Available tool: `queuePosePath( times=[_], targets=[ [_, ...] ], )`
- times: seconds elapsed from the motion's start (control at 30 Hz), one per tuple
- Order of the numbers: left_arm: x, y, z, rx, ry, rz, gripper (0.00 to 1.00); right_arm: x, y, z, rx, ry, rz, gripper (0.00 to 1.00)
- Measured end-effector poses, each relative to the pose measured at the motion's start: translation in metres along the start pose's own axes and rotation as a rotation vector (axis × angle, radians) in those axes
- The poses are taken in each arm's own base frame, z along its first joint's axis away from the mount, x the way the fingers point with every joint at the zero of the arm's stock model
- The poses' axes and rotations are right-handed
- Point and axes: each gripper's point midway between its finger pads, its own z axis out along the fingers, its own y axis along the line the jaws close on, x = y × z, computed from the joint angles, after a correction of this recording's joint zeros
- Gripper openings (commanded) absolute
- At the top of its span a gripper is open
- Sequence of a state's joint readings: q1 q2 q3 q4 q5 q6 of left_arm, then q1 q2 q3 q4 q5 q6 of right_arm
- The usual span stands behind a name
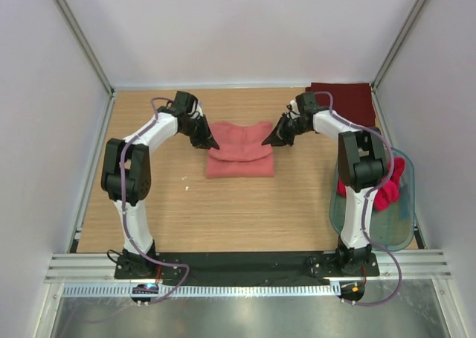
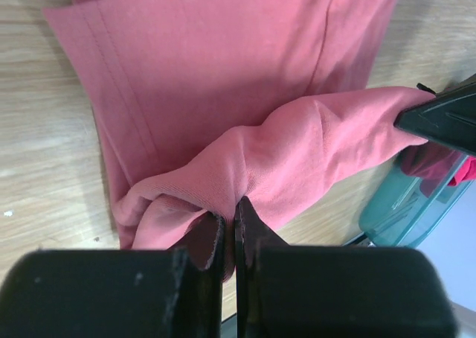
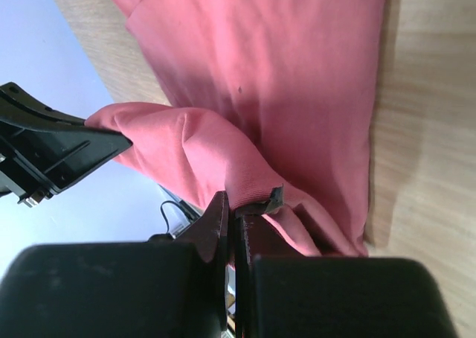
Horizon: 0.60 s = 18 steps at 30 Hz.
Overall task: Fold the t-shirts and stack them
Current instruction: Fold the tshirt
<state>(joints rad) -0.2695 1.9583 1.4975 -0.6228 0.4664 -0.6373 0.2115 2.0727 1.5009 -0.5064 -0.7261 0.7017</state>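
Left gripper and right gripper are each pinching the salmon-pink t-shirt, jaws closed on its cloth.
Between them the gripped edge is hanging as a raised fold above the rest of the shirt, which is lying midway across the wooden surface. A dark maroon t-shirt is lying flat in the far right corner, and brighter red-pink shirts are sitting in the translucent greenish tub beside the right arm.
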Motion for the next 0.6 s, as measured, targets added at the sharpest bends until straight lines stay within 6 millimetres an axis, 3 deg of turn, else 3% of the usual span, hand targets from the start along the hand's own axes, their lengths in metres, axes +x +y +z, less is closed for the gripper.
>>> queuePosePath(
  times=[0.13, 0.33, 0.47, 0.6],
  targets=[
    [-0.005, 0.006, 0.009, -0.01, 0.011, -0.015, 0.02, -0.01, -0.006, 0.009, 0.0, 0.01, 0.016, 0.08],
    [-0.014, 0.017, 0.021, -0.033, 0.018, -0.038, 0.18, -0.029, -0.003, 0.02, -0.02, 0.009, 0.019, 0.21],
    [-0.027, 0.02, 0.02, -0.039, -0.003, -0.056, 0.38, -0.046, 0.003, 0.026, -0.025, 0.002, 0.008, 0.42],
    [-0.046, 0.02, 0.01, -0.035, -0.053, -0.063, 0.44, -0.065, 0.008, 0.016, 0.033, -0.031, -0.05, 0.52]
  ],
)
